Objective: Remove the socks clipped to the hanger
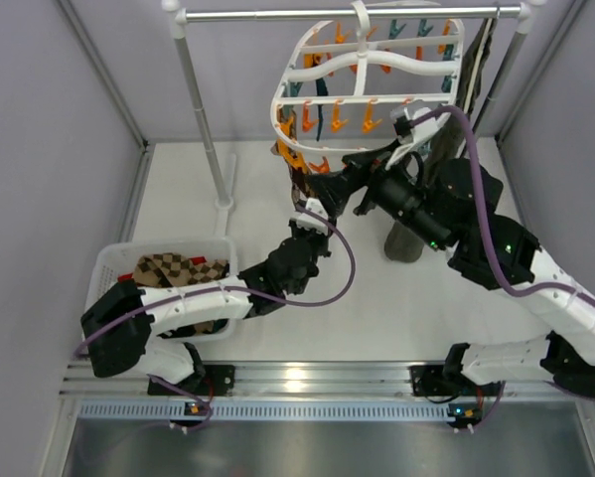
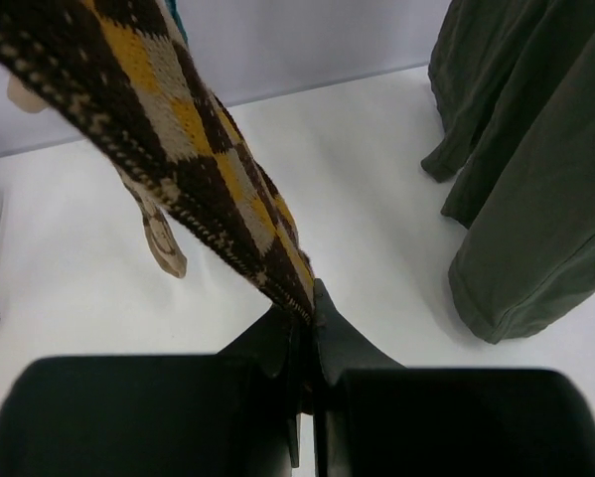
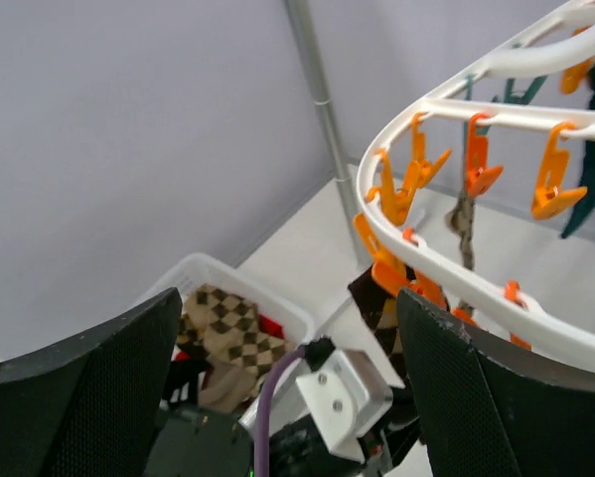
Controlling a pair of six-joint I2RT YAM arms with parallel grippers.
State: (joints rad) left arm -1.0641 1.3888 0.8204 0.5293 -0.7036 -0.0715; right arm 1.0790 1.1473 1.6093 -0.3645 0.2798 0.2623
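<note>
socks are found in two places. one brown-and-tan diamond-patterned sock [image 2: 208, 189] is hung from the near left rim of the white clip hanger [image 1: 367, 79], which is hooked on the rail [image 1: 277, 15]. another of the same pattern [image 1: 173, 268] is laid in the white basket [image 1: 113, 260] at the left of the tabletop [image 1: 257, 308].

the lower end of the hanging sock is clamped between the closed fingers of the left pincer [image 2: 307, 328]. the fabric is drawn taut on a slant from the frame down to the grip, so a pull meant to slip it out of its clip is judged to be under way. which clip holds it cannot be made out; it is possibly one of the orange clips [image 3: 396, 194] on the near rim.

the right pincer [image 1: 355, 184] is spread wide with nothing held. it is placed just beside the hanger's rim, likely so that the frame can be steadied, or a clip pressed, while the sock is tugged.

a tan sock [image 2: 158, 234] is seen hanging just behind the gripped one, so more is left to be removed. the olive garment [image 2: 535, 179] is hung apart to the right and is not touched.
</note>
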